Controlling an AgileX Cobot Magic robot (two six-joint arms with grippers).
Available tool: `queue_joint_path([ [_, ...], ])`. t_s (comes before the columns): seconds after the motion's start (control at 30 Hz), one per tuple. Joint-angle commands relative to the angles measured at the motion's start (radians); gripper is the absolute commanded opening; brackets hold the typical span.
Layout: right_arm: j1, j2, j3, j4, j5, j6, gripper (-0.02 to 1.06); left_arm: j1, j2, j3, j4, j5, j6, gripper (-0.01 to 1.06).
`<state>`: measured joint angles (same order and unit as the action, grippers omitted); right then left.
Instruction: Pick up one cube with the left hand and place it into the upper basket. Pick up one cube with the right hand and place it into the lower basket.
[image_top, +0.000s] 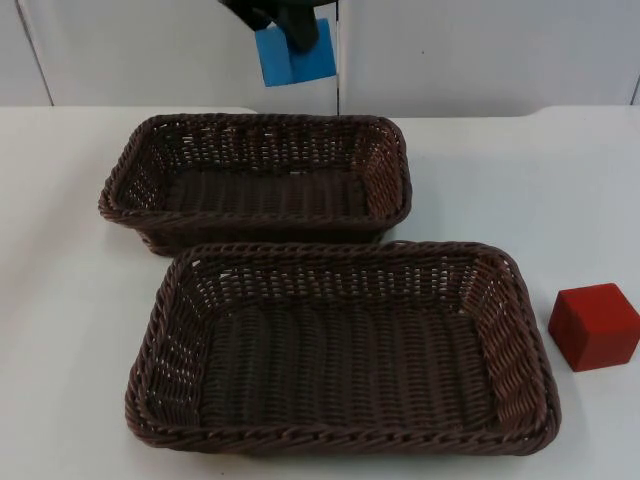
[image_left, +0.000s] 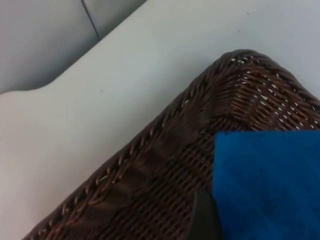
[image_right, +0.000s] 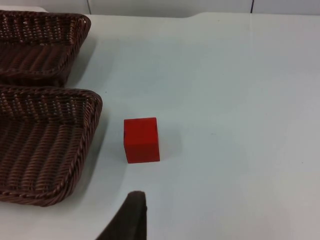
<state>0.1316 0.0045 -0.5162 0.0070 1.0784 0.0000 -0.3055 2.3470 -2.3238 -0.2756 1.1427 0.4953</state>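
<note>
From the top view we see the left gripper (image_top: 290, 32) raised above the far rim of the upper basket (image_top: 255, 125), its jaws pinching the blue cube (image_top: 293, 55), while the lower basket (image_top: 340, 440) sits just in front of the upper one and the red cube (image_top: 594, 325) rests on the white worktop (image_top: 60, 300) just beside the lower basket's right end. In the left wrist view we find the blue cube (image_left: 267, 185) held over a corner of the upper basket (image_left: 165, 135). In the right wrist view the right gripper (image_right: 131, 220) hangs over the worktop near the red cube (image_right: 141, 140), which stands apart from the lower basket (image_right: 92, 107), and we cannot tell how its jaws stand.
</note>
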Motion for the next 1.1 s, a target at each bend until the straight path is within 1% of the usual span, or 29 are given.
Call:
queue_joint_path([
  [0.0, -0.006, -0.004, 0.001, 0.004, 0.000, -0.011, 1.05, 0.002, -0.012, -0.002, -0.017, 0.013, -0.019, 0.00],
  [0.1, -0.006, -0.004, 0.001, 0.004, 0.000, -0.011, 1.05, 0.002, -0.012, -0.002, -0.017, 0.040, -0.037, 0.00],
  [0.33, -0.006, -0.004, 0.001, 0.004, 0.000, -0.011, 1.05, 0.002, -0.027, -0.002, -0.021, 0.048, -0.066, 0.00],
  [0.4, -0.006, -0.004, 0.001, 0.004, 0.000, -0.011, 1.05, 0.002, -0.050, 0.000, -0.004, 0.048, -0.108, 0.00],
  [0.43, -0.006, -0.004, 0.001, 0.004, 0.000, -0.011, 1.05, 0.002, -0.065, 0.013, -0.001, 0.040, -0.113, 0.00],
  [0.5, -0.006, -0.004, 0.001, 0.004, 0.000, -0.011, 1.05, 0.002, -0.117, 0.084, 0.000, 0.000, -0.113, 0.00],
  [0.53, -0.006, -0.004, 0.001, 0.004, 0.000, -0.011, 1.05, 0.002, -0.117, 0.084, 0.000, 0.000, -0.113, 0.00],
  [0.57, -0.006, -0.004, 0.001, 0.004, 0.000, -0.011, 1.05, 0.002, -0.149, 0.123, 0.006, -0.026, -0.111, 0.00],
  [0.63, -0.006, -0.004, 0.001, 0.004, 0.000, -0.011, 1.05, 0.002, -0.214, 0.240, 0.017, -0.084, -0.111, 0.00],
  [0.67, -0.006, -0.004, 0.001, 0.004, 0.000, -0.011, 1.05, 0.002, -0.214, 0.240, 0.017, -0.084, -0.111, 0.00],
  [0.7, -0.006, -0.004, 0.001, 0.004, 0.000, -0.011, 1.05, 0.002, -0.269, 0.339, 0.043, -0.142, -0.111, 0.00],
  [0.73, -0.006, -0.004, 0.001, 0.004, 0.000, -0.011, 1.05, 0.002, -0.298, 0.398, 0.054, -0.181, -0.111, 0.00],
  [0.8, -0.006, -0.004, 0.001, 0.004, 0.000, -0.011, 1.05, 0.002, -0.364, 0.541, 0.045, -0.299, -0.116, 0.00],
  [0.83, -0.006, -0.004, 0.001, 0.004, 0.000, -0.011, 1.05, 0.002, -0.364, 0.541, 0.045, -0.299, -0.116, 0.00],
  [0.93, -0.006, -0.004, 0.001, 0.004, 0.000, -0.011, 1.05, 0.002, -0.432, 0.718, 0.014, -0.484, -0.120, 0.00],
  [0.97, -0.006, -0.004, 0.001, 0.004, 0.000, -0.011, 1.05, 0.002, -0.432, 0.718, 0.014, -0.484, -0.120, 0.00],
  [1.0, -0.006, -0.004, 0.001, 0.004, 0.000, -0.011, 1.05, 0.002, -0.445, 0.767, 0.001, -0.537, -0.120, 0.00],
  [1.07, -0.006, -0.004, 0.001, 0.004, 0.000, -0.011, 1.05, 0.002, -0.450, 0.839, -0.004, -0.611, -0.120, 0.00],
])
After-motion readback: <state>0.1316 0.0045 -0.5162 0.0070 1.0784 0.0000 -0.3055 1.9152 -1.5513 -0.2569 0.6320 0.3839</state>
